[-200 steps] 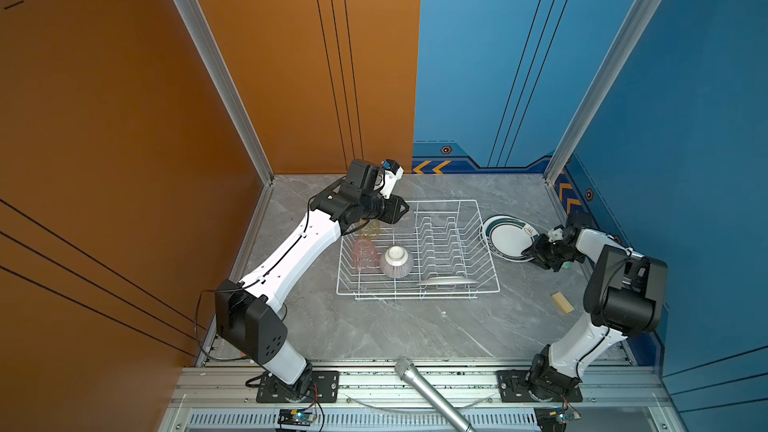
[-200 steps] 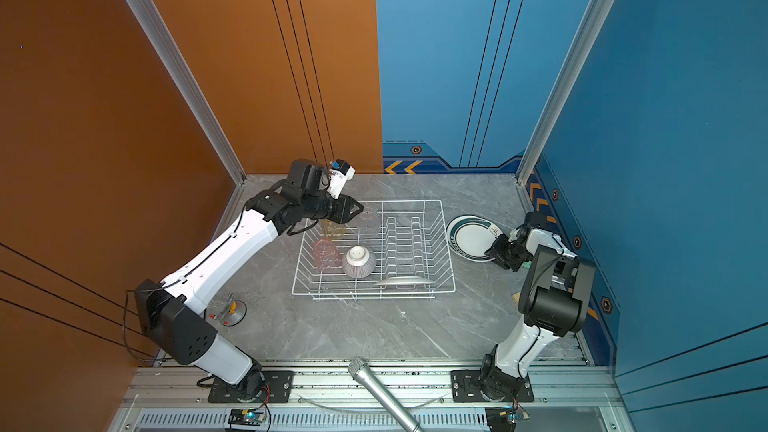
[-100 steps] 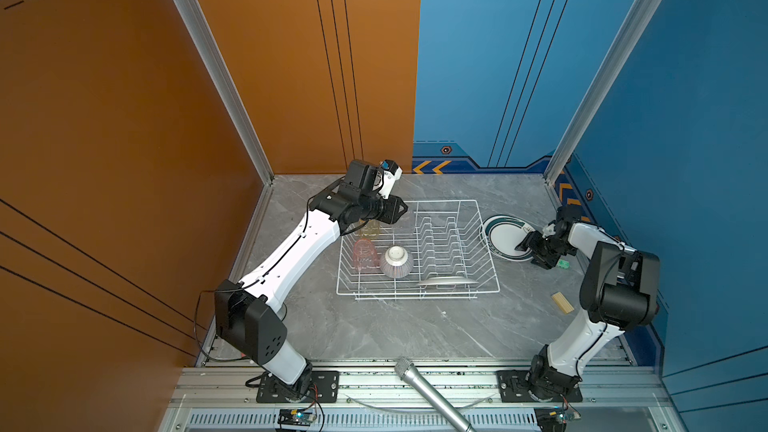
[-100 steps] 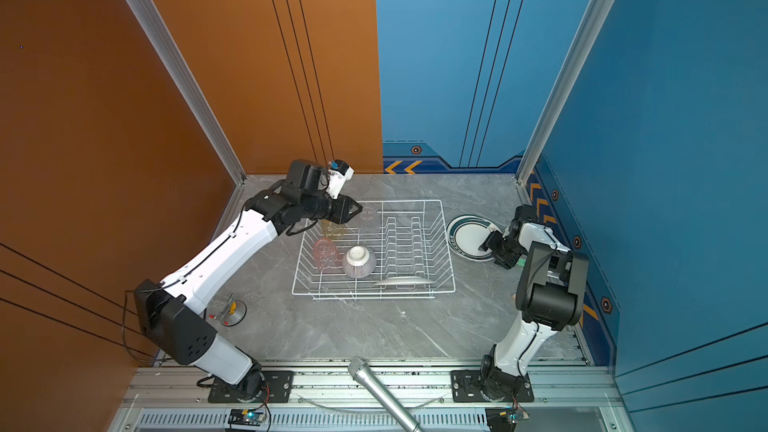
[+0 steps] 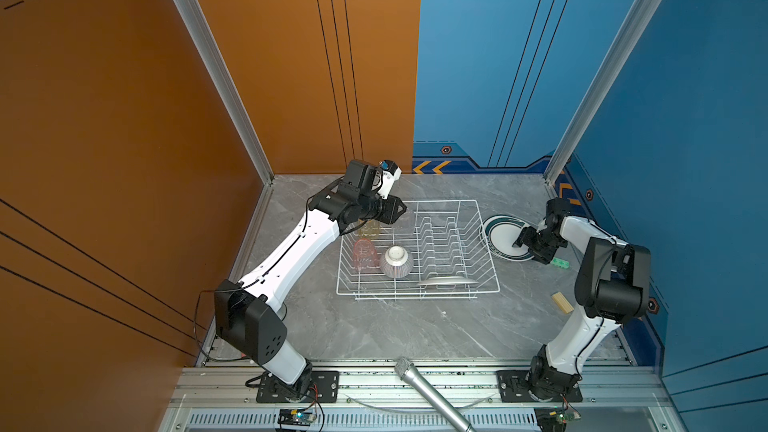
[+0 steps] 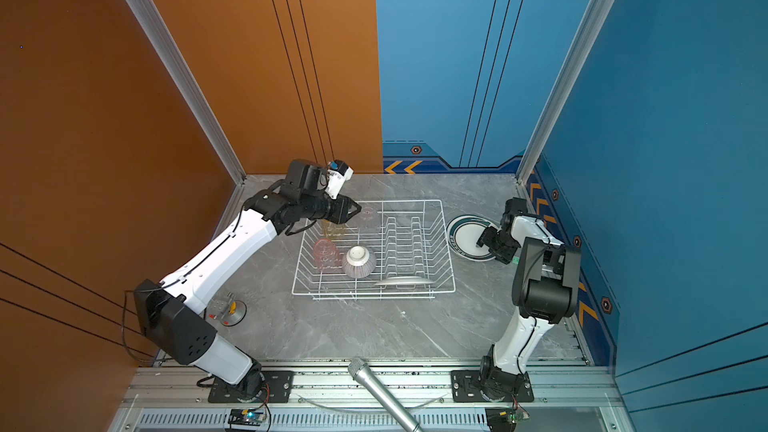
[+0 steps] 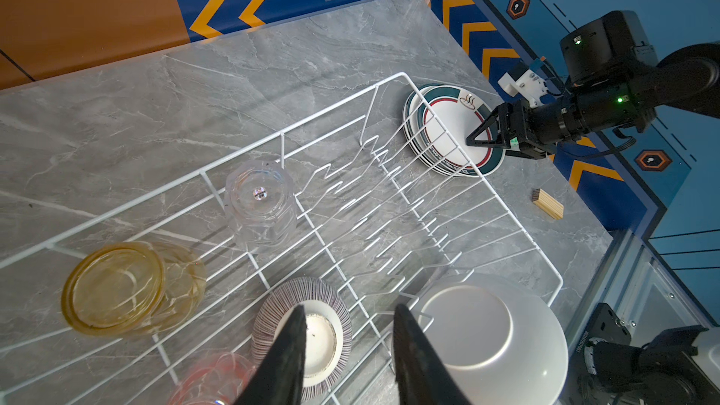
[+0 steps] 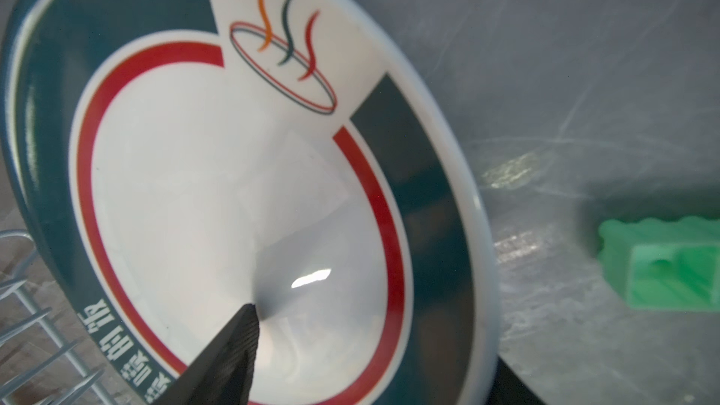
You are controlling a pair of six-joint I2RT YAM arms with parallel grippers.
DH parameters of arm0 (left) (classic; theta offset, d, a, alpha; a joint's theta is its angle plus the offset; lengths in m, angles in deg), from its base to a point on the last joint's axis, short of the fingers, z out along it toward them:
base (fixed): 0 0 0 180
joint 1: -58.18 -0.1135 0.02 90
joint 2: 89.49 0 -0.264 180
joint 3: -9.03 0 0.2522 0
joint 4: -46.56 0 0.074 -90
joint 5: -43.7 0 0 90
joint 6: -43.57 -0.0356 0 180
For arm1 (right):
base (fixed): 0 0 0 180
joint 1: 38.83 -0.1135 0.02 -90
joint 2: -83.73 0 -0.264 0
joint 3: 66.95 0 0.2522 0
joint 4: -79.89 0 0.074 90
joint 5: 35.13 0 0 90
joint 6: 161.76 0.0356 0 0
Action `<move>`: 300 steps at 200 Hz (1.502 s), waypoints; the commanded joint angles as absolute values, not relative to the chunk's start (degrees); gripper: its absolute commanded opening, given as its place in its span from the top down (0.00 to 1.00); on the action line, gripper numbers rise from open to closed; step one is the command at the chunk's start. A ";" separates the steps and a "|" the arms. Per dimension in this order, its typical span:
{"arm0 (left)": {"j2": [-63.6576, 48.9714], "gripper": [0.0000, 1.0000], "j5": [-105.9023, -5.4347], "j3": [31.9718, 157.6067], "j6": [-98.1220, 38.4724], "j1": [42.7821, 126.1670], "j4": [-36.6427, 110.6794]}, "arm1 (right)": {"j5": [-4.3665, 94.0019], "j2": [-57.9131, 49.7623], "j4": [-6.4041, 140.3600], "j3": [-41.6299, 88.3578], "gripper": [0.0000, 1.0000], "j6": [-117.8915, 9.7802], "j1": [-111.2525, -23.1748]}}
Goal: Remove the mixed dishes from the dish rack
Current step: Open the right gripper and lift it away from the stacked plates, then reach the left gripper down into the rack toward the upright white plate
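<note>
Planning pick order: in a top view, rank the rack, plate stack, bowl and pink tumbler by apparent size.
1. Rack
2. Plate stack
3. Bowl
4. Pink tumbler, only slightly smaller than the bowl

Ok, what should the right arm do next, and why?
Probably draw the right tool back off the stack: its jaws stand apart at the rim of the top plate, which lies flat on the stack beside the rack, and the rack holds another plate, a bowl and tumblers yet to unload.
</note>
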State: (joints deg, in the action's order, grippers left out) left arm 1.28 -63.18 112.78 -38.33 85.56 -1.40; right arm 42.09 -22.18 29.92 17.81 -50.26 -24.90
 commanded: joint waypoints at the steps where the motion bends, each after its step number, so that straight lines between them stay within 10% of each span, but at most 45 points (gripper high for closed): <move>1: -0.15 0.62 -63.07 111.83 -39.57 85.08 -2.97 | 44.61 -23.52 27.59 19.75 0.29 -49.17 -25.82; 300: -0.89 0.54 -51.75 112.43 -56.63 101.49 -7.93 | 39.76 -8.13 29.39 19.36 0.22 -51.46 -26.06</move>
